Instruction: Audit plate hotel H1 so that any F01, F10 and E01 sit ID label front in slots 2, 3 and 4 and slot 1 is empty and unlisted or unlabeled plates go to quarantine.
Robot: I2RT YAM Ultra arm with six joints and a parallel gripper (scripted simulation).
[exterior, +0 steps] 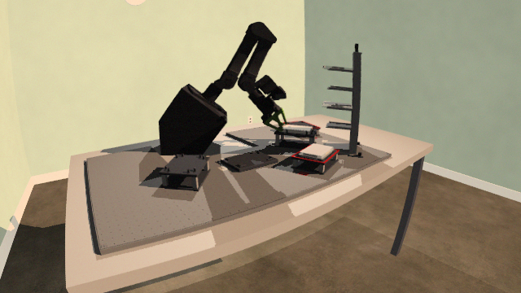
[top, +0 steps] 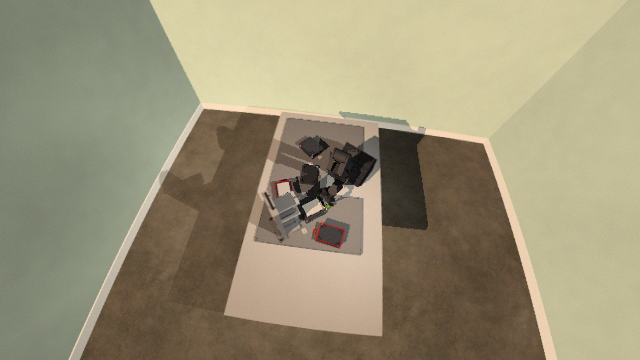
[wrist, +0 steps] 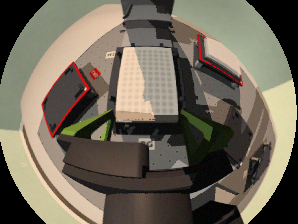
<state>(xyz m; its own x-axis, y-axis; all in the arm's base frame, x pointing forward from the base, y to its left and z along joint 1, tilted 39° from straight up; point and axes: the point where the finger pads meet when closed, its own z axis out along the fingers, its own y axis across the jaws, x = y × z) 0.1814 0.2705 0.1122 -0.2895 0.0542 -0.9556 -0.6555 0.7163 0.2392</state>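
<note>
A white well plate [exterior: 299,129] [top: 312,207] [wrist: 147,83] lies flat on a raised dark nest [exterior: 291,139] in front of the plate hotel [exterior: 356,102] [top: 287,220]. My gripper [exterior: 278,121] [top: 326,204] [wrist: 147,113] is open, low at the plate's near short end. One green finger stands on each side of that end and holds nothing. The hotel's shelves show only as thin edges, so I cannot tell what they carry. No label can be read.
A red-edged nest [exterior: 326,159] holds another white plate [exterior: 317,151] [top: 283,188] [wrist: 221,52]. A second red-edged nest [top: 330,234] [wrist: 67,96] is bare. A low dark nest [exterior: 248,160] and a raised dark nest [exterior: 184,168] stand left of them, before the arm's black base [exterior: 191,120].
</note>
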